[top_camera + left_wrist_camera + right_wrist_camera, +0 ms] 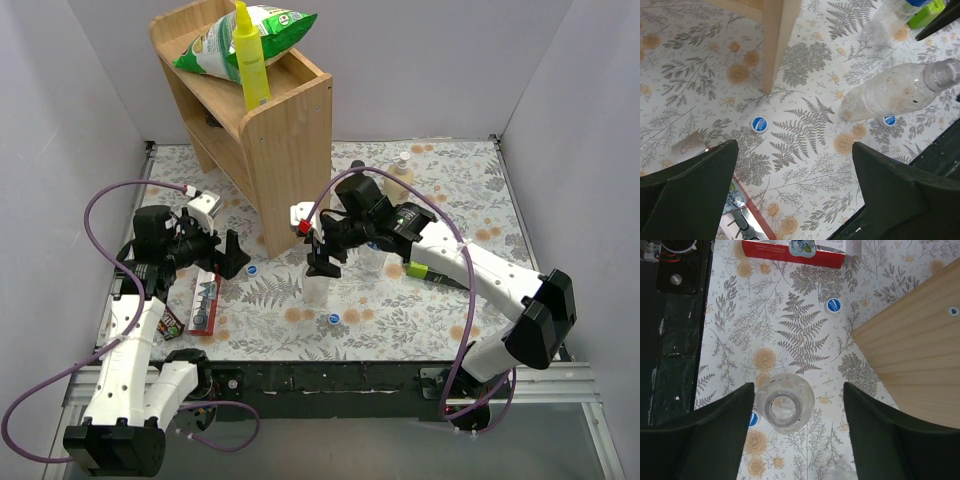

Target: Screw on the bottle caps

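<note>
A blue bottle cap [253, 269] lay flat on the floral worktop [460, 190] left of centre, and a second cap [333, 318] lay lower, by the front edge. Both looked light, stiff and slippery, best pinched across the rim. Between them stood an uncapped clear bottle [316, 288], thin-walled and probably easy to tip. The right pincer [322, 262] hung wide apart over its neck. The left pincer [232, 255], even wider and empty, hovered beside the first cap.

Blue cap [759, 123], clear bottle [890, 97], grey-fern tablecloth [810, 125], seemingly orange roses
</note>
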